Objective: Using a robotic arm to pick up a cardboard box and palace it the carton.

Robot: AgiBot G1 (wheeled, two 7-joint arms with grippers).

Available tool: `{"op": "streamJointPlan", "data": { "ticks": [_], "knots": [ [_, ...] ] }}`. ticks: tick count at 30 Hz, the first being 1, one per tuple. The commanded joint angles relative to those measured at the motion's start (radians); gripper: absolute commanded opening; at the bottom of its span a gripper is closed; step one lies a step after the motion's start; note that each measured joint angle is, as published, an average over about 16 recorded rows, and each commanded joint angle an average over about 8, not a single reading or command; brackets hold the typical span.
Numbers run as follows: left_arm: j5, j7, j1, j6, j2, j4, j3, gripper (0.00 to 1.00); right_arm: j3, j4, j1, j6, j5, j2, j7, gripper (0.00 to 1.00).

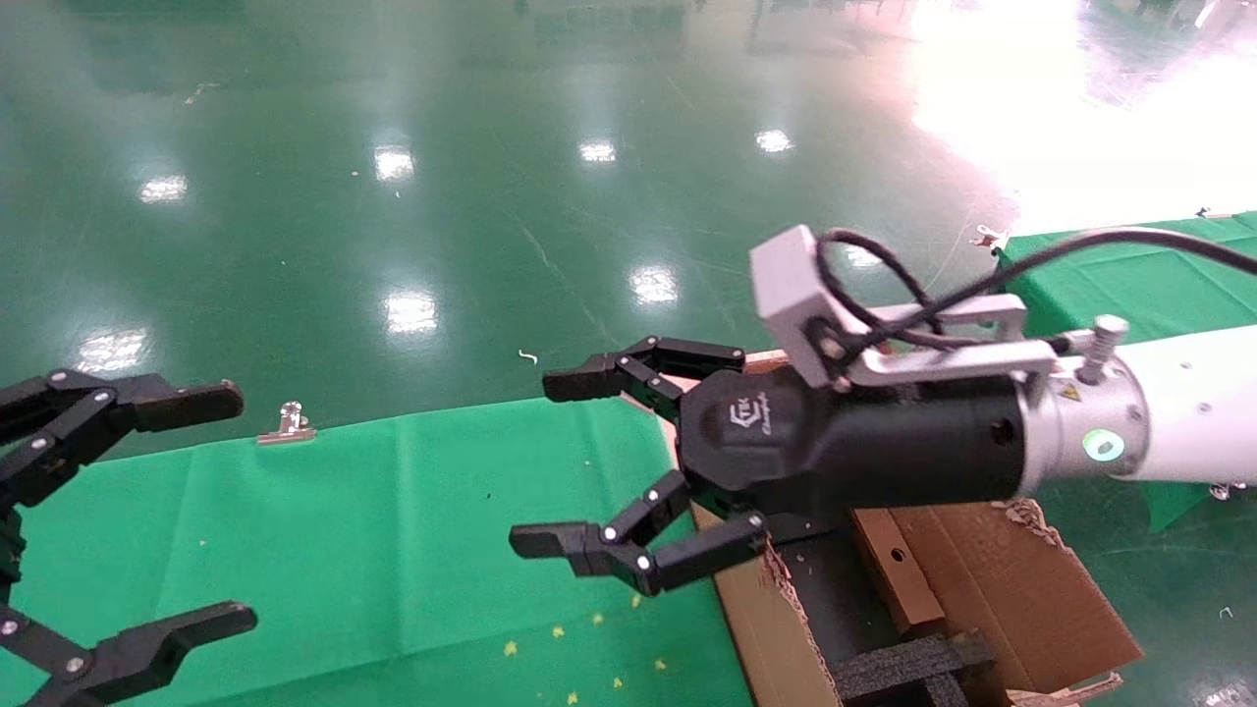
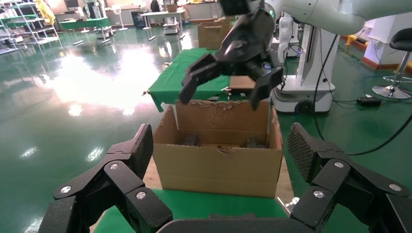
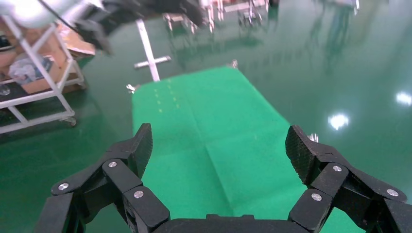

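The cardboard box (image 1: 892, 574), as far as we can tell, is the narrow brown piece with a round hole that lies inside the carton (image 1: 1021, 589), leaning against its right-hand flap above the black foam (image 1: 908, 666). Its long axis runs from the near side toward the far side. We see only one face, so we cannot be sure how it sits.

The right pincer (image 1: 538, 462) hangs wide apart and empty over the carton's left wall, fingers pointing left across the green desk (image 1: 393, 530). The box therefore lies behind and below it, under the black wrist, not ahead of the fingers. The left pincer (image 1: 238, 508) is also spread wide and empty, well apart at the desk's left end.

We judge the right arm far nearer. Any further handling would mean drawing back and tipping down.
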Motion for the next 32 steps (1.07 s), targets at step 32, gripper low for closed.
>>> {"op": "streamJointPlan", "data": {
  "ticks": [32],
  "knots": [
    [-0.001,0.0,0.0,0.0,0.0,0.0,0.0,1.0,0.169,-0.011,-0.129,-0.093,0.097,-0.021,-0.203,1.0]
  ]
}}
